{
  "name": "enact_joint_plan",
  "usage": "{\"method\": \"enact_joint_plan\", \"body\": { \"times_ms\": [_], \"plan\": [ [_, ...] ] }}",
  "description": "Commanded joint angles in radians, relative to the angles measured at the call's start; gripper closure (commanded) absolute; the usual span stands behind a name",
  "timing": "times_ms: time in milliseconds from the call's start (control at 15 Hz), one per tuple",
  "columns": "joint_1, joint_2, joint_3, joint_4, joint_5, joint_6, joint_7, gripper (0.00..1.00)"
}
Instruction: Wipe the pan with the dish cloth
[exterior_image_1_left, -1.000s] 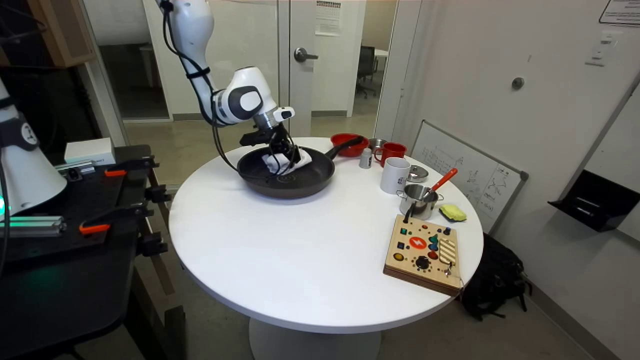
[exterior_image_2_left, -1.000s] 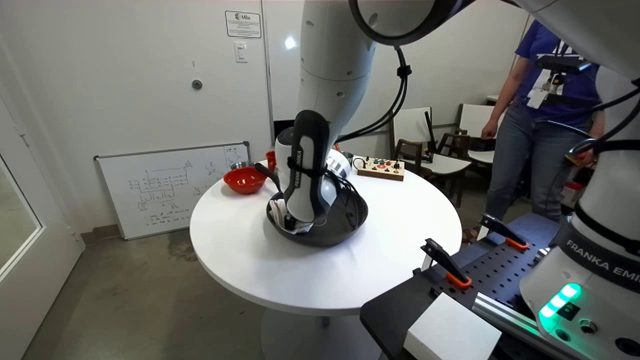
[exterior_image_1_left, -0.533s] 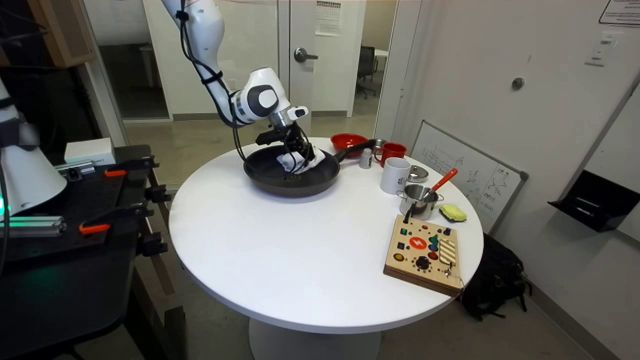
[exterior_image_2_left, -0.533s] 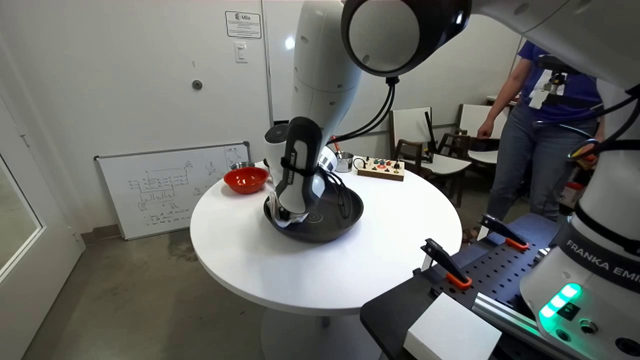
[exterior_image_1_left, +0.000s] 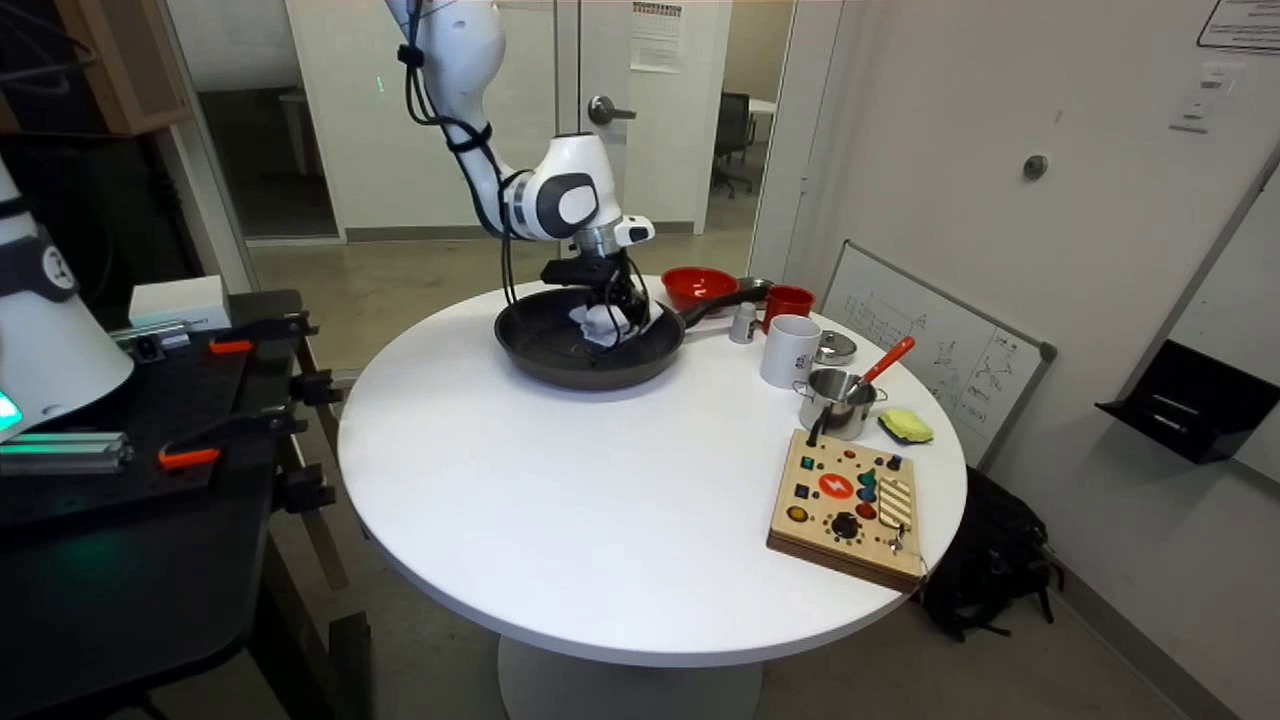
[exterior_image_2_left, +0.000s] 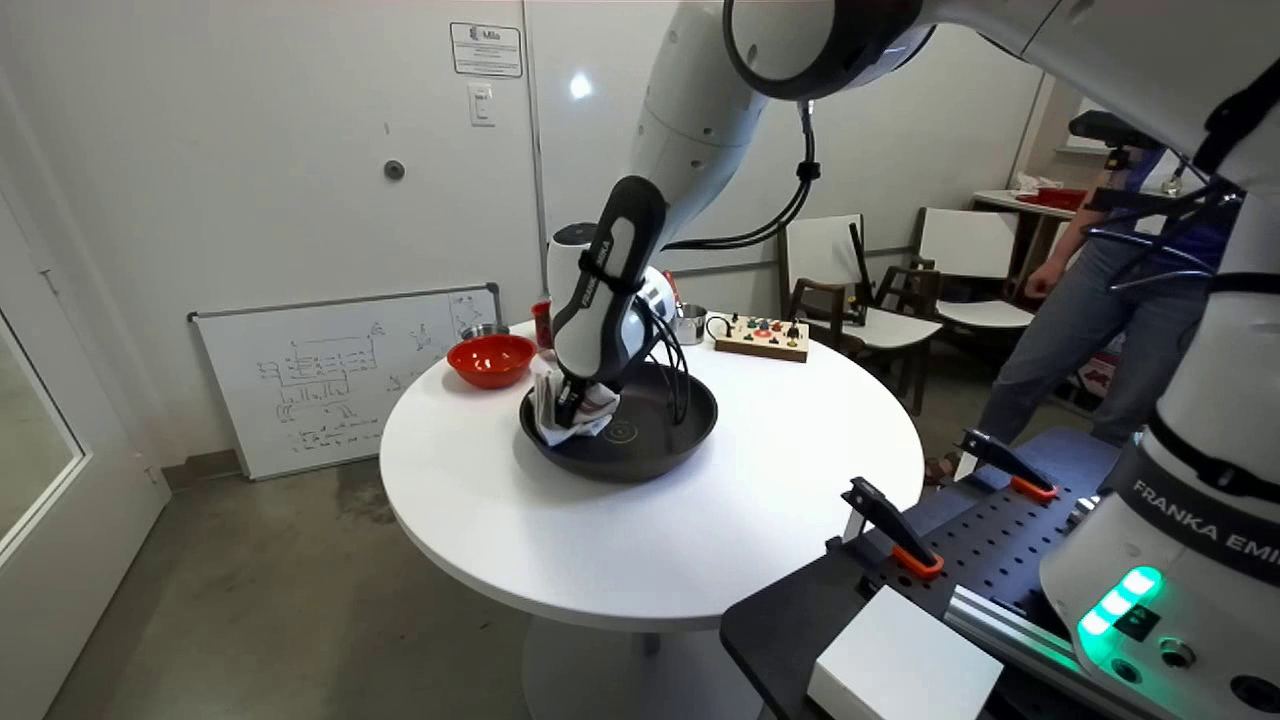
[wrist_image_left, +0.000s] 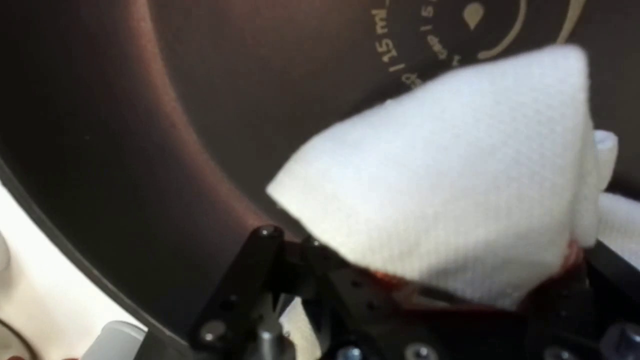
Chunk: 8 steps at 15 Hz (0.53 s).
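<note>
The black pan (exterior_image_1_left: 560, 362) rests on the round white table, its long handle (exterior_image_1_left: 728, 298) pointing toward the red bowl and cups. Inside it, at the handle-side part, is the bunched dish cloth (exterior_image_1_left: 597, 324), white with red stripes that show in an exterior view (exterior_image_2_left: 598, 402). My gripper (exterior_image_1_left: 630, 312) reaches down into the pan and is shut on the dish cloth. In the wrist view, a white fold of the cloth (wrist_image_left: 450, 175) covers the fingertips and part of the printed pan floor (wrist_image_left: 275, 75). Where exactly cloth and pan floor touch is hidden.
Close to the pan handle stand a red bowl (exterior_image_1_left: 697, 285), a grey shaker (exterior_image_1_left: 743, 324) and a red mug (exterior_image_1_left: 790, 303). Farther along are a white mug (exterior_image_1_left: 790, 352), a steel pot (exterior_image_1_left: 838, 405), a sponge (exterior_image_1_left: 906, 425) and a wooden button box (exterior_image_1_left: 845, 510).
My gripper and the cloth have moved toward the handle side of the pan. The pan has slid slightly the same way, and the shaker and red mug by its handle have shifted a little.
</note>
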<state>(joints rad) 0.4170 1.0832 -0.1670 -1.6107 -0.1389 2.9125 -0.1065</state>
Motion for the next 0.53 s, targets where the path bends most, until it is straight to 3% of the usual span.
{"method": "enact_joint_plan", "body": {
  "times_ms": [0, 333, 467],
  "plan": [
    [-0.114, 0.053, 0.100, 0.068, -0.052, -0.050, -0.050, 1.00],
    [-0.139, 0.080, 0.118, 0.103, -0.095, -0.055, -0.066, 1.00],
    [-0.096, 0.087, 0.063, 0.106, -0.115, -0.018, -0.016, 1.00]
  ]
}}
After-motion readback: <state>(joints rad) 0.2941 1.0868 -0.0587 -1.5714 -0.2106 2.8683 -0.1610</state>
